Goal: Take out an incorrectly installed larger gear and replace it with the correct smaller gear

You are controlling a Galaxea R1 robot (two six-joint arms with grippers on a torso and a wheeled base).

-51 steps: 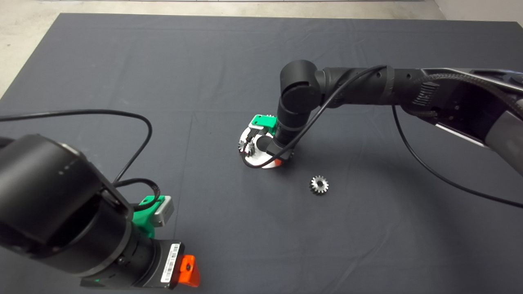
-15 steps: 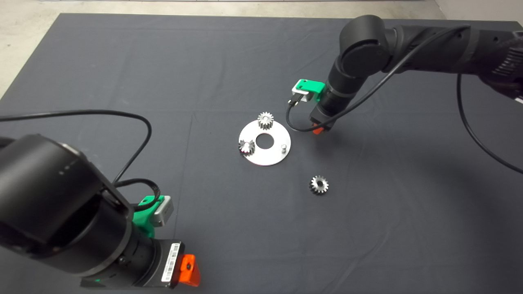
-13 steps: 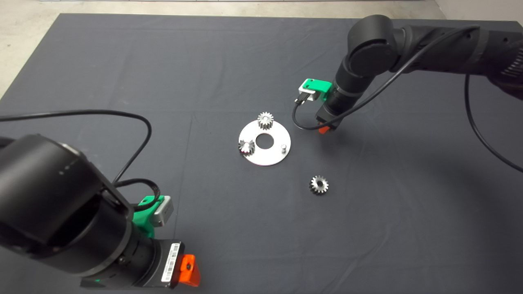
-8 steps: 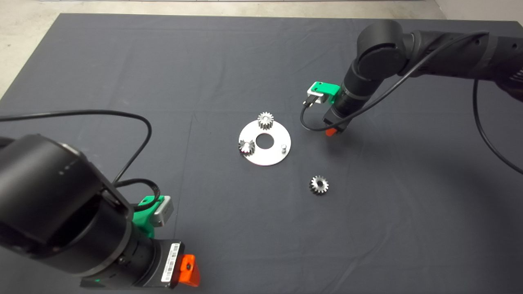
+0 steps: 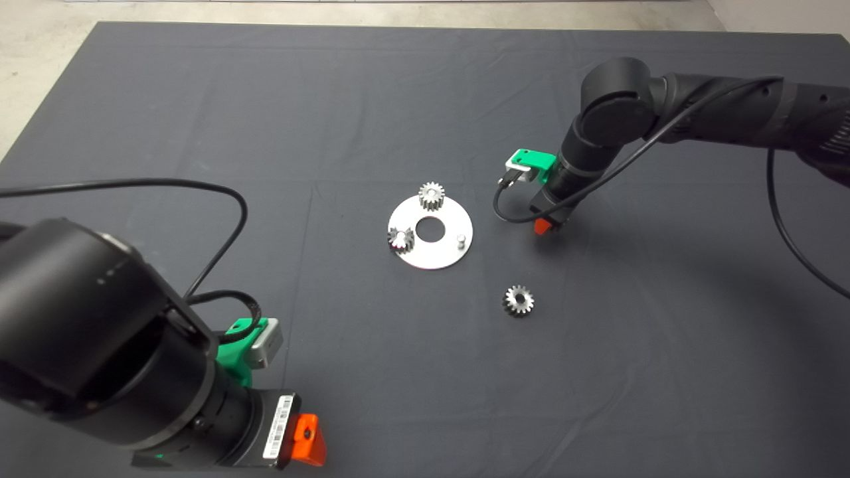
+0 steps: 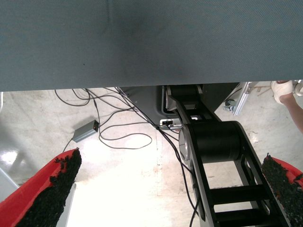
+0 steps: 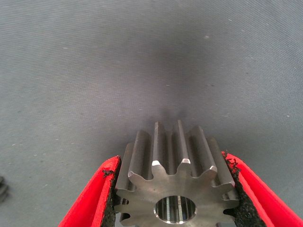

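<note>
My right gripper [image 5: 544, 226] is shut on the larger gear [image 7: 175, 175], a dark steel gear with long coarse teeth, held low over the mat just right of the round silver plate [image 5: 435, 255]. The head view hides this gear under the wrist. Two small gears [image 5: 431, 195] [image 5: 400, 239] sit on the plate, and a bare peg [image 5: 459, 238] stands on its right side. The loose smaller gear [image 5: 518, 300] lies on the mat in front of the plate and to its right. My left gripper [image 5: 304, 443] is parked at the lower left, its fingers [image 6: 52, 189] wide open.
The dark mat [image 5: 199, 99] covers the table, with pale floor past its far edge. The left arm's black cable [image 5: 219, 192] loops over the mat at the left. In the left wrist view, floor cables [image 6: 118, 137], the robot base [image 6: 218, 146] and a person's leg and shoe [image 6: 289, 92] show.
The right gripper has left the plate with the larger gear, baring one peg. Over the last second it has moved right and toward the near side, lower over the mat. Left arm unmoved.
</note>
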